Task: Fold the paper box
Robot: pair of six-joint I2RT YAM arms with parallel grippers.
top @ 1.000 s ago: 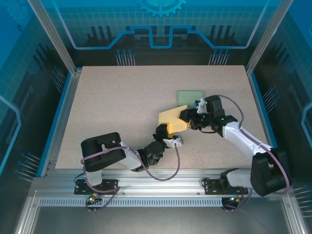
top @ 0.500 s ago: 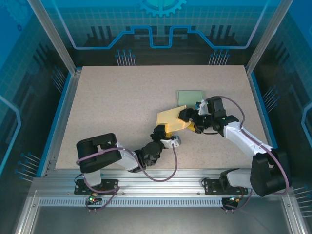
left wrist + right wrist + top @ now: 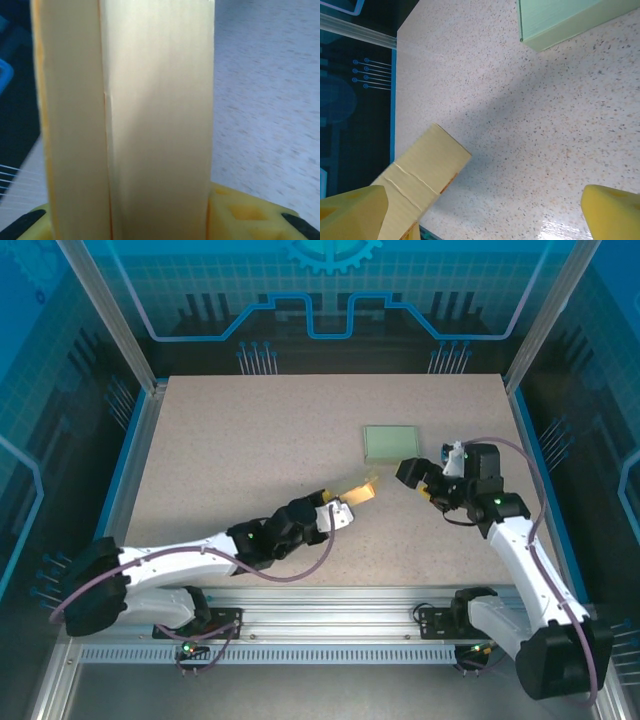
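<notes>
The yellow paper box (image 3: pixel 362 493) is partly folded up and hangs edge-on well above the table's middle. My left gripper (image 3: pixel 343 510) is shut on its near end. In the left wrist view the box (image 3: pixel 150 115) stands upright between my yellow fingers (image 3: pixel 240 215) and hides most of the table. My right gripper (image 3: pixel 425 480) is to the right of the box, apart from it and open. In the right wrist view its yellow fingertips (image 3: pixel 355 207) stand wide with bare table between them, and the box's end (image 3: pixel 422 180) shows at lower left.
A flat pale green box (image 3: pixel 390 443) lies on the table behind the right gripper; its corner (image 3: pixel 560 20) sits at the top of the right wrist view. The speckled table (image 3: pixel 250 440) ends at blue-edged rails, with a glass enclosure around it.
The right gripper has opened, let go of the yellow box and pulled back to the right. The left arm has stretched out, and the box it holds has turned from flat to edge-on.
</notes>
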